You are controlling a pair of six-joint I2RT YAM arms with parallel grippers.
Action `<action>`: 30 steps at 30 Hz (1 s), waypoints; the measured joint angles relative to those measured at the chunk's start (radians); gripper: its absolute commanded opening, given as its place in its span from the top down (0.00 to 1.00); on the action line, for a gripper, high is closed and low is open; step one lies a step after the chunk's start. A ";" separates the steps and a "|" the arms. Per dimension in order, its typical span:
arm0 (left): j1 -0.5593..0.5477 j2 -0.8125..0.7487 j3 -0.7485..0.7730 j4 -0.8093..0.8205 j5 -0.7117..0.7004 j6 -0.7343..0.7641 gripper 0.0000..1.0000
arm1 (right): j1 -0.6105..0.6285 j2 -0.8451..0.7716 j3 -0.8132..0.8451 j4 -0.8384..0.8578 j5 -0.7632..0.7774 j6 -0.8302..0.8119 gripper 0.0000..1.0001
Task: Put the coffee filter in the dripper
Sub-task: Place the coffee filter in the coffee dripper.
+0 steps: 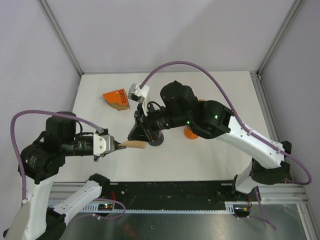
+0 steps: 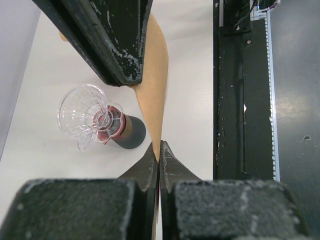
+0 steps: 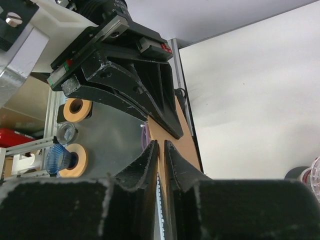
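Filter (image 2: 156, 90) is being clamped by left gripper (image 2: 159, 149); right gripper (image 3: 160, 145) is being held slightly apart around its edge.

Dark word "COFFEE" on the orange packet (image 1: 116, 99) at the table's (image 1: 210, 85) far side

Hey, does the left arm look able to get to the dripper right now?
Probably not yet. The left gripper is shut on the filter, whose far end sits between the fingers of the right gripper. That gripper seems to crowd the space over the dripper.
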 measured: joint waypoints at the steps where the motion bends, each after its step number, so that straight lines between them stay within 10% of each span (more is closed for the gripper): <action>1: 0.000 0.000 0.000 0.000 0.000 0.000 1.00 | 0.000 0.000 0.000 0.000 -0.002 0.000 0.80; 9: 0.000 0.000 0.000 0.000 0.000 0.000 1.00 | 0.001 0.001 0.000 0.002 -0.022 0.005 0.96; 15: 0.000 0.000 0.000 0.000 0.000 0.000 1.00 | 0.001 0.001 0.000 0.005 -0.026 0.013 0.67; 30: 0.000 0.000 0.000 0.000 0.001 0.000 1.00 | 0.001 0.001 0.000 0.025 -0.030 0.024 1.00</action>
